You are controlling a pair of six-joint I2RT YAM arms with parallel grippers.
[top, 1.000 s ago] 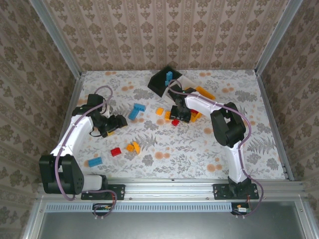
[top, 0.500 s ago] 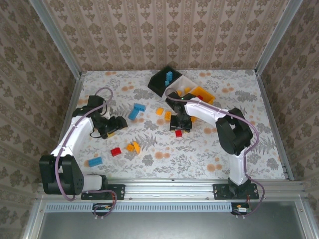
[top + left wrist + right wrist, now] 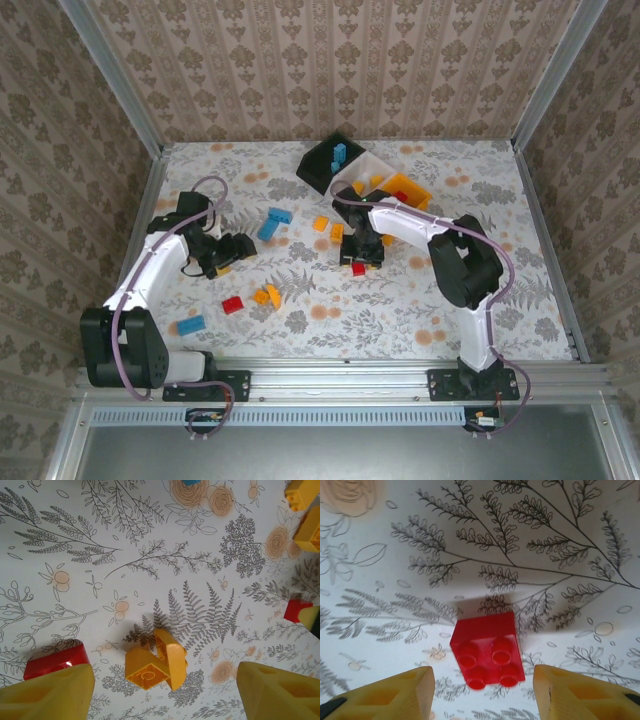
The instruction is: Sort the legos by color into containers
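A red lego (image 3: 489, 650) lies studs-up on the table between the open fingers of my right gripper (image 3: 482, 695), untouched by either; from above it is the red lego (image 3: 358, 268) just near of the right gripper (image 3: 361, 254). My left gripper (image 3: 165, 695) is open and holds nothing. Just beyond its fingertips lie two joined orange legos (image 3: 157, 665), and a red lego (image 3: 55, 660) is partly hidden by its left finger. From above the left gripper (image 3: 236, 248) hovers left of centre. The black container (image 3: 322, 165), white container (image 3: 368, 166) and orange container (image 3: 412, 188) stand at the back.
Loose on the table are blue legos (image 3: 275, 222) (image 3: 190, 325), orange legos (image 3: 321, 224) (image 3: 267, 296) and a red lego (image 3: 233, 305). The black container holds blue legos (image 3: 341, 154). Patterned walls enclose the table on three sides.
My right gripper has come away from the containers toward the near side, and the red lego now lies slightly nearer than before. The left arm has stayed put.
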